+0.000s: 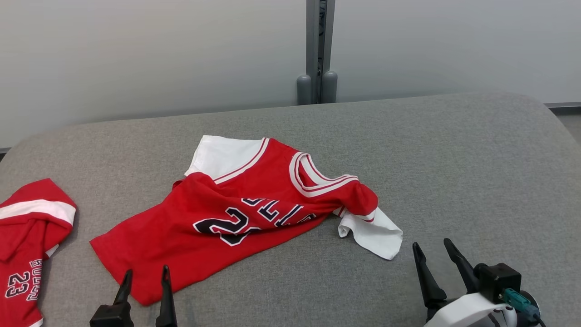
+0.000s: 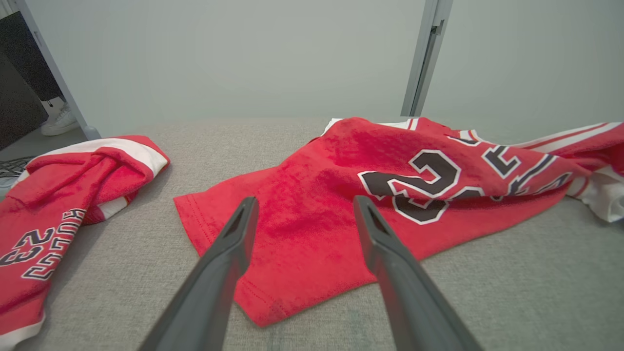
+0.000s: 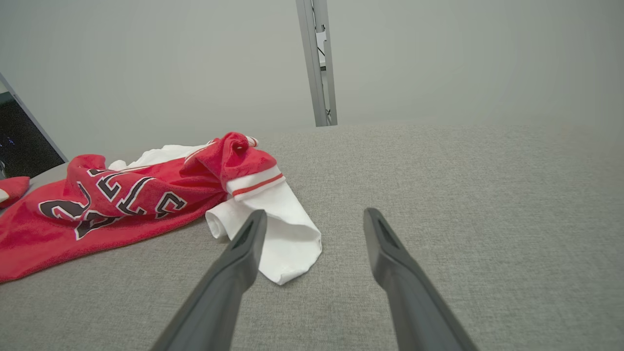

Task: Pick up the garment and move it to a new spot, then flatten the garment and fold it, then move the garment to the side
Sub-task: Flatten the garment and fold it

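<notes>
Far left: a second red jersey [image 1: 27,236] is bunched at the left end of the grey fabric surface [image 1: 454,172], cut off by the frame. A bare strip separates it from the garment. The left wrist view adds a person's white shoe [image 2: 57,122] on the floor past that end, plus a dark panel.

Left claw [image 1: 147,271]: fingers spread wide, holding nothing, at the garment's near hem corner. It isn't touching.

The garment [image 1: 218,218], a red jersey with white sleeves, lies crumpled left of centre, number side up. Its hem points near-left and its collar far-right. One white sleeve lies flat at the far side. The other is curled at the right end, which is clearer in the right wrist view [image 3: 273,229].

A grey post [image 1: 317,50] stands behind the far edge, between pale wall panels.

Right claw [image 1: 431,243]: fingers also wide apart and empty, just right of the curled sleeve, not touching.

The right half of the surface is open, with a rounded far-right corner.
</notes>
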Motion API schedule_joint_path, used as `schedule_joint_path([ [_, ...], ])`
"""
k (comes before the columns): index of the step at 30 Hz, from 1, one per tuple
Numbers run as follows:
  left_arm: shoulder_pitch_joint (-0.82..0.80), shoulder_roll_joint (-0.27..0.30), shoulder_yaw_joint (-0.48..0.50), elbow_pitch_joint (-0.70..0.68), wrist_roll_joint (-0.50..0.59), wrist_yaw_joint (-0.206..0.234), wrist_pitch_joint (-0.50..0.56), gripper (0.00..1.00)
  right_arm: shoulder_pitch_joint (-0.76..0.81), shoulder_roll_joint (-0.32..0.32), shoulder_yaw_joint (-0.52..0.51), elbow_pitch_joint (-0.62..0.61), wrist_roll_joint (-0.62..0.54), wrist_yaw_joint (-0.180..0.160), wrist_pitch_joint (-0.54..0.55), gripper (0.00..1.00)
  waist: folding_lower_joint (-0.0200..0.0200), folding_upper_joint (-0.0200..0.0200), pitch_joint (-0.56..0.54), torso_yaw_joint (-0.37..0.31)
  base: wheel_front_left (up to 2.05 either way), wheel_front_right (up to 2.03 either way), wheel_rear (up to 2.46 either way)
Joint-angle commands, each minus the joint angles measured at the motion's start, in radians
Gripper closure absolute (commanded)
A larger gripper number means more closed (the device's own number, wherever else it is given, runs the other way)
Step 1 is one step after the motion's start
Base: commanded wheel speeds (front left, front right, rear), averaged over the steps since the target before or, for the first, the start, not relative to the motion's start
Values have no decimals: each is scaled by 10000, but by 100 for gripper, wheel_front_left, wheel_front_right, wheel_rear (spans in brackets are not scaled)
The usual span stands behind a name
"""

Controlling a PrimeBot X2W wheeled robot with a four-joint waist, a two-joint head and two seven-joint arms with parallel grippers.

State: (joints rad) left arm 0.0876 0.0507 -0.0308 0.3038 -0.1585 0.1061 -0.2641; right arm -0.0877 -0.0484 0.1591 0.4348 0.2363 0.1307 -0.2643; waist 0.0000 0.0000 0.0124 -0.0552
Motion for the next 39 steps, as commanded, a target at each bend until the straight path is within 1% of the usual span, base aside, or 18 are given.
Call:
schedule_joint_path([
  [1, -228, 27, -5, 16, 56, -80, -6, 0, -108, -48, 15, 20, -71, 1, -3, 0, 0, 0, 85, 118, 0, 0, 0],
  [4, -269, 13, -122, 72, 4, -163, -6, 0, -334, -51, 113, 74, -101, 1, -3, 0, 0, 0, 274, 330, 0, 0, 0],
  [8, -495, 17, -315, 92, -73, -139, -6, 0, -848, -49, 166, 260, -237, 1, -3, 0, 0, 0, 678, 803, 0, 0, 0],
  [16, -802, 15, -563, 161, -182, -152, -6, 0, -1690, -180, 412, 936, -518, 1, -2, 0, 0, 0, 1183, 1580, 0, 0, 0],
  [19, -828, 15, -601, 148, -270, -90, -6, 0, -1953, -263, 250, 1283, -785, 1, -2, 0, 0, 0, 1310, 1789, 0, 0, 0],
  [20, -817, 14, -619, 154, -263, -103, -6, 0, -2002, -288, 195, 1444, -867, 1, -1, 20, 0, 0, 1329, 1850, 0, 0, 0],
  [21, -809, 13, -623, 151, -276, -86, -6, 0, -2084, -293, 155, 1617, -928, 1, -2, 56, 0, 0, 1345, 1896, 0, 0, 0],
  [22, -814, 16, -621, 135, -311, -74, -6, 0, -2196, -299, 132, 1732, -974, 1, -2, 88, 0, 0, 1369, 1939, 0, 0, 0],
  [23, -828, 13, -638, 120, -332, -69, -6, 0, -2315, -342, 106, 1832, -1003, 1, -2, 100, 0, 0, 1401, 1975, 0, 0, 0],
  [27, -907, 15, -682, 51, -386, -28, -6, 0, -2721, -491, -136, 1676, -825, -1, -2, 100, 0, 0, 1532, 2046, 0, 0, 0],
  [30, -1032, 9, -798, 19, -456, -5, -6, 0, -3128, -745, -583, 1408, -564, -1, -2, 100, 0, 0, 1696, 2068, 0, 0, 0],
  [33, -1108, 15, -981, 47, -529, 14, -6, 0, -3743, -1129, -1126, 1399, -336, -1, -2, 100, 0, 0, 1843, 2091, 0, 0, 0],
  [36, -1268, 18, -1189, 130, -597, -5, -6, 0, -4362, -1508, -1586, 1786, -205, -1, -2, 100, 0, 0, 2014, 2131, 0, 0, 0],
  [39, -1432, 15, -1383, 186, -677, -18, -6, 0, -5054, -1902, -1826, 2386, -184, -1, -2, 100, 0, 0, 2251, 2242, 0, 0, 0],
])
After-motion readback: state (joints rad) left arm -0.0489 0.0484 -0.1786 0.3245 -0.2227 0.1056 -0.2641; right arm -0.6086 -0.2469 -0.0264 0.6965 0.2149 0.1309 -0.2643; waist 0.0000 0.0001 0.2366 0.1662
